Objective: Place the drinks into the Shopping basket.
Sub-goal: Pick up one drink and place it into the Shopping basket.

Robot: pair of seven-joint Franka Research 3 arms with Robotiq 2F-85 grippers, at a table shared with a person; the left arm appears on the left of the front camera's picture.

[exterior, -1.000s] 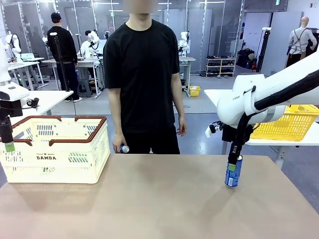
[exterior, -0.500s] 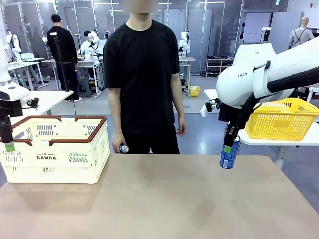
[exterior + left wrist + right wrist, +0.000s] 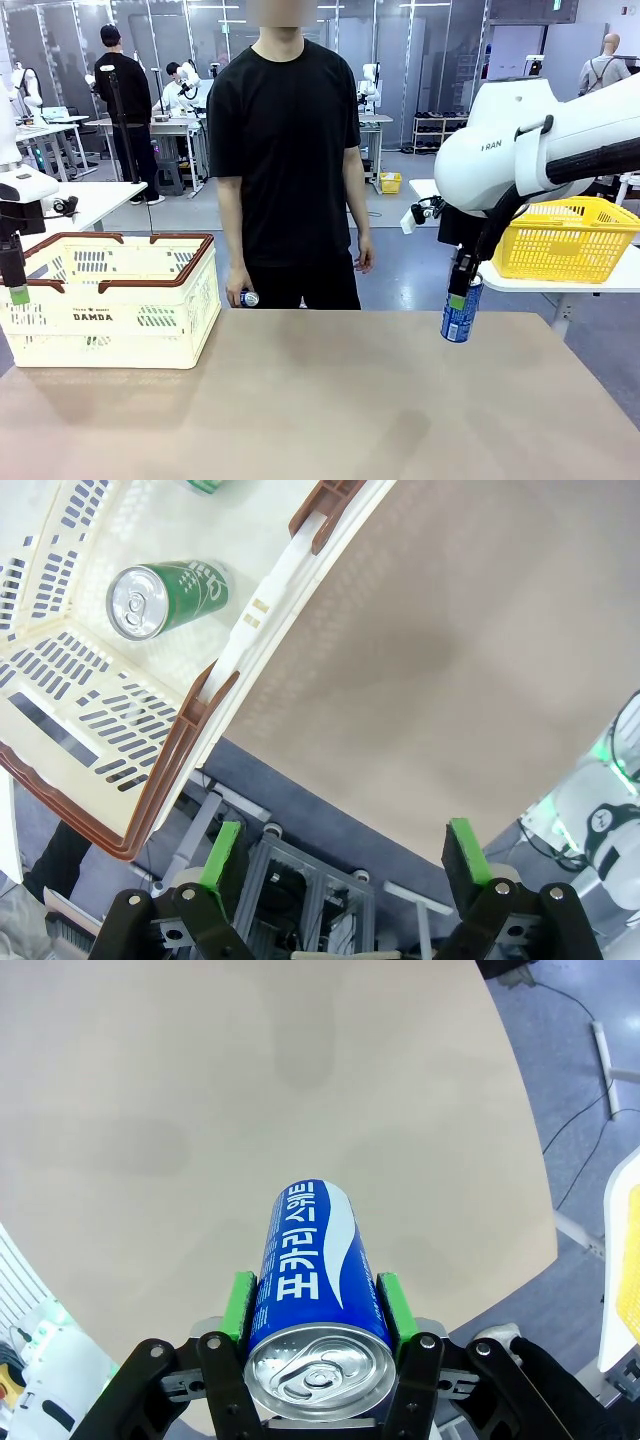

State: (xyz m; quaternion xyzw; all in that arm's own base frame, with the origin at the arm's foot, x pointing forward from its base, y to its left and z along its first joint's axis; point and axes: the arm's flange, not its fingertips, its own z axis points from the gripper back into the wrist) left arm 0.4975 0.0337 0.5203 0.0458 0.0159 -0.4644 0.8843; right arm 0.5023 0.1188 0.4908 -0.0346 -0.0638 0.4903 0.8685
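Note:
My right gripper (image 3: 461, 290) (image 3: 316, 1310) is shut on a blue can (image 3: 460, 312) (image 3: 308, 1280) with a silver top, holding it clear above the right side of the table. The cream Shopping basket (image 3: 110, 310) (image 3: 245, 630) with brown rim stands at the table's left. A green can (image 3: 165, 598) lies on its side inside it, and the edge of another green can (image 3: 203, 485) shows at the frame's top. My left gripper (image 3: 15, 290) (image 3: 345, 855) hangs open at the basket's near left corner, nothing between its fingers. The person holds another can (image 3: 249, 298) low in one hand.
The person stands at the far edge of the table, centre. A yellow mesh basket (image 3: 565, 240) sits on a separate table behind my right arm. The brown tabletop (image 3: 330, 400) stretches bare between the basket and the held can.
My right gripper lifted the blue can off the table and carried it slightly left; over the last half second it barely moved. The left arm stayed still.

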